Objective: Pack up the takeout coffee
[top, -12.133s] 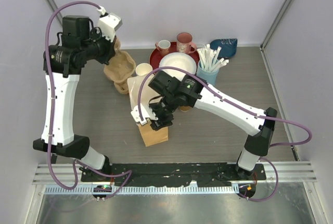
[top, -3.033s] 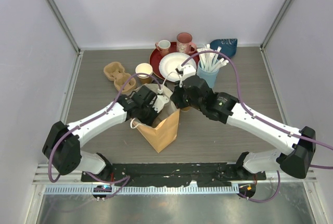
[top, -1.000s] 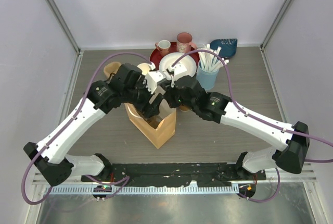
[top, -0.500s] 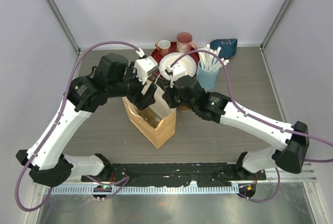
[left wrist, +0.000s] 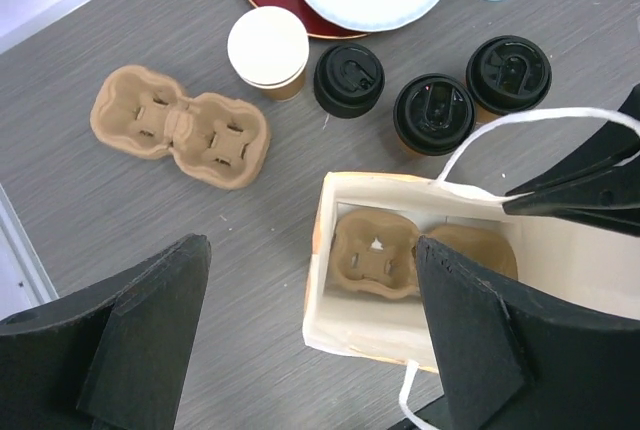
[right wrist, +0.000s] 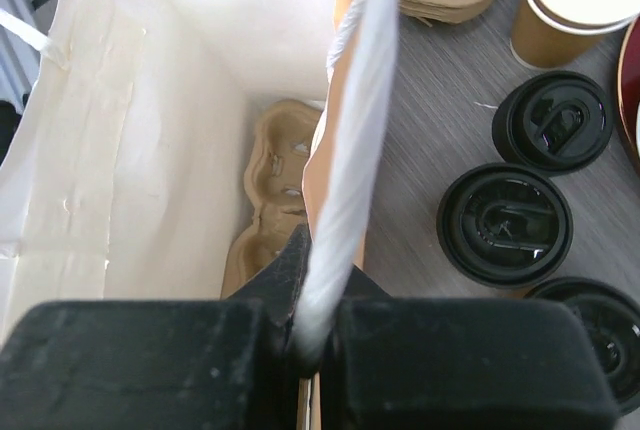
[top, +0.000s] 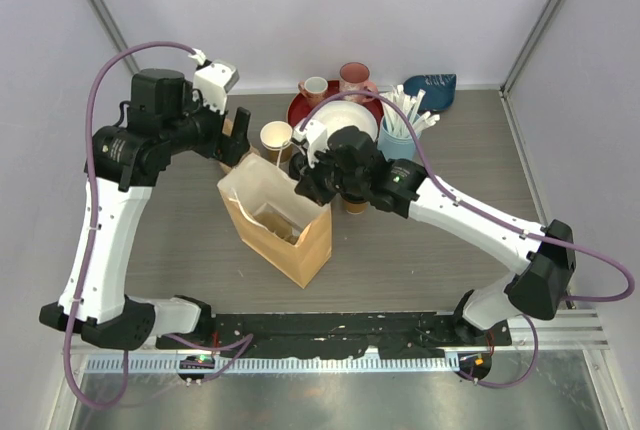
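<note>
Holding the bag open is the right hand's (right wrist: 318,322) job: its fingers are pinched shut on the white handle (right wrist: 352,150) of the paper bag (top: 305,250), which stands upright mid-counter (top: 420,250).

Status:
- Done: one pulp carrier (left wrist: 375,255) lies flat in the bottom of the bag.
- Not done: no coffee is packed. Three lidded cups (left wrist: 434,113) stand on the counter just beyond the bag. An unlidded cup (left wrist: 268,48) stands near them, and a spare carrier (left wrist: 180,128) lies to the left.
- Judged progress: early; loading the cups remains.

The left hand (left wrist: 312,245) hangs above the bag with its fingers spread wide, holding nothing.

Change since half a second ago: the left arm has lifted and swung back toward the far left, clearing the bag mouth. Its fingers have spread further. The right hand's pinch is unchanged.
</note>
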`<state>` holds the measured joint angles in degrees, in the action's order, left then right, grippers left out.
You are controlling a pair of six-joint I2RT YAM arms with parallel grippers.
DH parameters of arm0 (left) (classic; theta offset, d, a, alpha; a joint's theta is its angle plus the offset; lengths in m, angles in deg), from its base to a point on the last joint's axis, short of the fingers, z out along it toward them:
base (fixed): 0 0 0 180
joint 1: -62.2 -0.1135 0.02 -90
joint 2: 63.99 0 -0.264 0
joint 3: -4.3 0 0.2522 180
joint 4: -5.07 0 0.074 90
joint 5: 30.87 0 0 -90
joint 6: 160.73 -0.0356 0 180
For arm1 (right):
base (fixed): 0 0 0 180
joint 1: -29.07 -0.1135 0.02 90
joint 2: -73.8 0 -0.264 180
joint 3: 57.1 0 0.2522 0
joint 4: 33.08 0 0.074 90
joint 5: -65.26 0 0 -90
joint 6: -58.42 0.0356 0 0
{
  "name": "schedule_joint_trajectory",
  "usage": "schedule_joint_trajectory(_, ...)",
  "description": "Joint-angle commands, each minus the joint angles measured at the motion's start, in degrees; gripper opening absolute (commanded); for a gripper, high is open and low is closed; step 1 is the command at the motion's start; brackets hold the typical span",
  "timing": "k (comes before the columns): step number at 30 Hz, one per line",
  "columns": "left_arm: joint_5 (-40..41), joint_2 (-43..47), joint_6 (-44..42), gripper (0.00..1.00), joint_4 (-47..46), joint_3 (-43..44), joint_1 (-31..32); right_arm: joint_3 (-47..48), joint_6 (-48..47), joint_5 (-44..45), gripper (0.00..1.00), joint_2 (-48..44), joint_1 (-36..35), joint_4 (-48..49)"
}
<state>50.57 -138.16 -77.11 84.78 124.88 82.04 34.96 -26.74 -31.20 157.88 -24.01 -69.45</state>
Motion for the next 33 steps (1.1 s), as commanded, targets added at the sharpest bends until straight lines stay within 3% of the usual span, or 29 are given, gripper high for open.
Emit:
schedule_joint_trajectory(1, -2.6, -0.62, -1.62, 0.88, 2.16, 4.0, -2.43, 4.4, -7.28, -11.81, 0.01, 1.35, 2.36, -4.36)
schedule_joint_trajectory(12, -5.86, -3.44, -3.47, 0.88, 4.54, 3.75, -11.22, 16.43, -25.56, -33.16, 0.01, 9.17, 4.12, -15.53)
schedule_joint_trajectory(22, -6.99, -3.79, -5.67, 0.85, 5.67, 1.81, -12.36, 25.41, -30.68, -37.13, 0.01, 18.06, 5.27, -22.56)
schedule_joint_trajectory(23, -7.7, -3.7, -6.1, 0.84, 6.03, 1.81, -12.45, 25.5, -30.77, -37.31, 0.04, 18.06, 5.35, -22.56)
schedule_joint_trajectory(25, -11.1, -3.79, -7.86, 0.82, 8.04, 1.81, -12.36, 25.85, -30.94, -37.22, 0.23, 17.45, 5.35, -22.3)
schedule_joint_trajectory(26, -12.35, -3.79, -8.65, 0.81, 8.75, 1.98, -12.36, 26.02, -30.86, -37.22, 0.37, 17.27, 5.35, -22.13)
schedule_joint_trajectory(28, -16.2, -3.79, -11.11, 0.81, 11.2, 1.89, -12.36, 26.81, -30.33, -37.05, 0.47, 16.3, 5.35, -21.6)
schedule_joint_trajectory(29, -17.71, -3.87, -12.16, 0.81, 12.26, 1.89, -12.36, 27.08, -29.72, -36.79, 0.6, 15.95, 5.35, -21.25)
schedule_joint_trajectory(33, -23.43, -4.14, -16.47, 0.82, 18.31, 1.9, -12.36, 29.09, -26.56, -35.64, 0.83, 13.93, 5.35, -18.88)
